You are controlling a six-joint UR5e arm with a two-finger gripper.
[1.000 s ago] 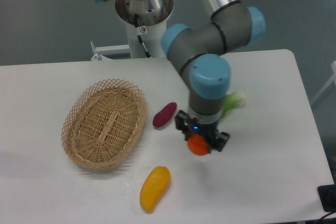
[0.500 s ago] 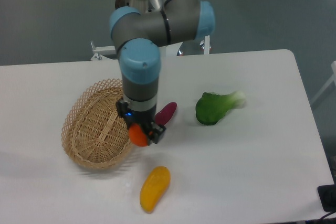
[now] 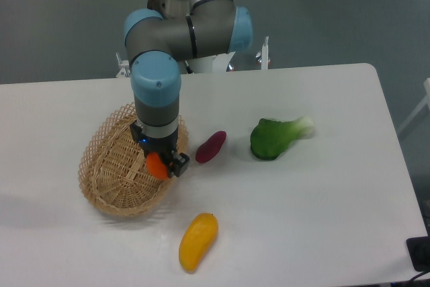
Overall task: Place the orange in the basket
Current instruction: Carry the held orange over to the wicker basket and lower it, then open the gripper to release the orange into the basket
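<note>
Nearest to you from the basket, the yellow-orange mango lies on the table, just off the basket's near right side, and it plays no part in the coming move. Behind it you have the basket itself, oval and woven, with its long axis running from near left to far right.

Over the right half of that basket you see the gripper pointing down, its fingers clamped on the orange, which shows as a bright round shape between them. The orange sits inside the line of the basket's right rim, above the woven floor and not over the table. From this single view you cannot tell how high it hangs above the weave, or whether it already touches.

That is the relation your next move turns on: the basket floor lies straight below the orange, but the right finger is over the rim, so a little travel to the left is needed before the release. Watch the right rim, which is close beside the orange; a drift that way could roll the fruit out.

Beyond the basket's right side you see the purple sweet potato, and farther right of it the green leafy vegetable, only the latter well apart from the basket.
</note>
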